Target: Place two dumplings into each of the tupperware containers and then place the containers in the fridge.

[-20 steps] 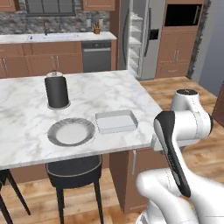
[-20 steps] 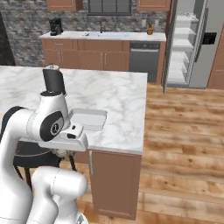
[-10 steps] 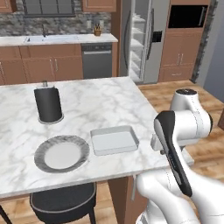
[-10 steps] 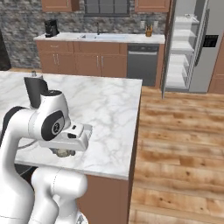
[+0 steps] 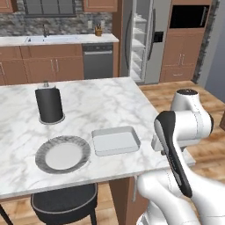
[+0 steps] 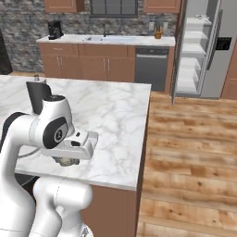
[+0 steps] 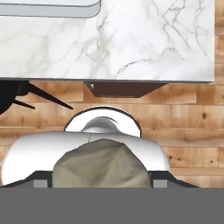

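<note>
Holding a beige-tan dumpling [image 7: 101, 164] between its fingers, the gripper [image 6: 68, 161] hangs off the near edge of the marble bench [image 5: 105, 99], over the wood floor [image 7: 192, 113]. One pale tupperware container [image 5: 115, 140] sits on the bench near that edge, just beside a round grey plate [image 5: 63, 154]. Black cylindrical canister [image 5: 49, 105]: upright, behind the plate. Black stool [image 5: 64, 203]: under the bench edge. Fridge [image 5: 141, 39]: against the far wall, door open, white shelves showing.
</note>
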Robot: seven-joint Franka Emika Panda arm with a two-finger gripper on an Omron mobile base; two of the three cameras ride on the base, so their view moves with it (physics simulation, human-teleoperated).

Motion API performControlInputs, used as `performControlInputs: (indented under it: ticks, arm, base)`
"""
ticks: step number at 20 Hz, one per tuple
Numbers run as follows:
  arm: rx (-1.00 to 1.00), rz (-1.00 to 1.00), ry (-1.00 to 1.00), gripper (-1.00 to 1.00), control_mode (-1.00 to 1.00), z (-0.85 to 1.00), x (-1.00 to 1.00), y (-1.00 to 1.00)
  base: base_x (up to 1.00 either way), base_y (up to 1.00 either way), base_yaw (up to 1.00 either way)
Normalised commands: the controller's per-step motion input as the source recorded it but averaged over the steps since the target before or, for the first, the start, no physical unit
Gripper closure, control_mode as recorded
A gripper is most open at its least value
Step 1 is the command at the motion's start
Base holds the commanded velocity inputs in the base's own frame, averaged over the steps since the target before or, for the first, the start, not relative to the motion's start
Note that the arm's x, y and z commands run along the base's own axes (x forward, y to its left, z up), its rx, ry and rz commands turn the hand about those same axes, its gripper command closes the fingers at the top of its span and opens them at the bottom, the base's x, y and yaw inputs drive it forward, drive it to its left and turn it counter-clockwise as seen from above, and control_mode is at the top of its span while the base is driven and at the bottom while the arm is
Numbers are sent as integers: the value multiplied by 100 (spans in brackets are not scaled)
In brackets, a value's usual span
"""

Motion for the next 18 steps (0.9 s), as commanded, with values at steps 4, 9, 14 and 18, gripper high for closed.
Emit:
performControlInputs:
  ticks: [4, 9, 14, 18]
  arm:
    - [0, 0, 0, 100, 100, 0, 0, 0]
    - [0, 0, 0, 100, 100, 0, 0, 0]
    - [0, 0, 0, 100, 100, 0, 0, 0]
    - [0, 1, 0, 100, -100, -30, 74, 45]
  base:
    - [-13, 49, 2]
    - [0, 60, 1]
    - [2, 39, 0]
    - [0, 0, 0]
